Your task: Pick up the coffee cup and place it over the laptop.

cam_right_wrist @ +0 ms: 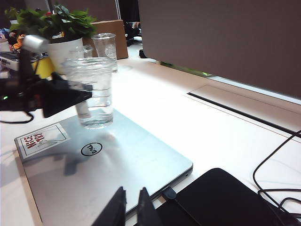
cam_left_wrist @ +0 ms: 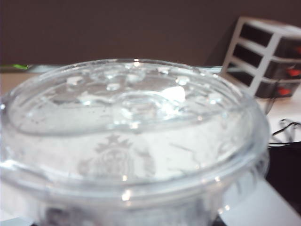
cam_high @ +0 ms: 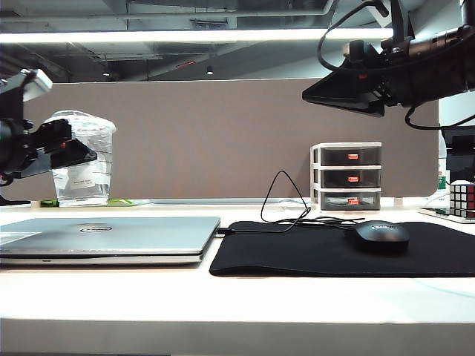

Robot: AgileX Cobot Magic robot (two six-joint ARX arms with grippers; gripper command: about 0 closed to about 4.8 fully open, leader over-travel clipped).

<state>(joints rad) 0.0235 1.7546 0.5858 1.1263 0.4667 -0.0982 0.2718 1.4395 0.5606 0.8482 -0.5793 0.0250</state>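
laptop [cam_high: 104, 236] lid lies bare beneath the held coffee cup [cam_high: 83, 159]; nothing between.

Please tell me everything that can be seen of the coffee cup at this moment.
The coffee cup is clear ridged plastic with a clear lid and a white label on its side; a faint round logo shows through the lid. It looks empty and stands upright, held in the air by the left gripper, above the rear left part of the closed laptop, not touching it. The right gripper stays far away.

Left gripper [cam_high: 74, 152] fingers clasp coffee cup [cam_high: 83, 159] (airborne) above laptop [cam_high: 104, 236].
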